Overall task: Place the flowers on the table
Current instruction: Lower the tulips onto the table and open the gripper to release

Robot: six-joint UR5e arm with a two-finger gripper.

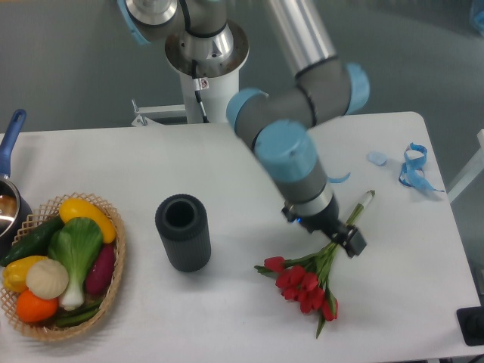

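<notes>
The flowers [304, 282], a bunch of red tulips with green leaves and pale green stems, lie on the white table [227, 162] at the front right, blooms toward the front, stem ends pointing to the back right. My gripper [342, 237] is low over the stems, toward the stem ends. Its fingers appear to straddle the stems, but I cannot tell whether they press on them. The arm reaches down from the back centre.
A dark ribbed cylindrical vase [183, 232] stands upright left of the flowers. A wicker basket [106, 291] with colourful vegetables is at the front left. A pot with a blue handle [9, 151] is at the left edge. Blue ribbon scraps [412, 166] lie at the back right.
</notes>
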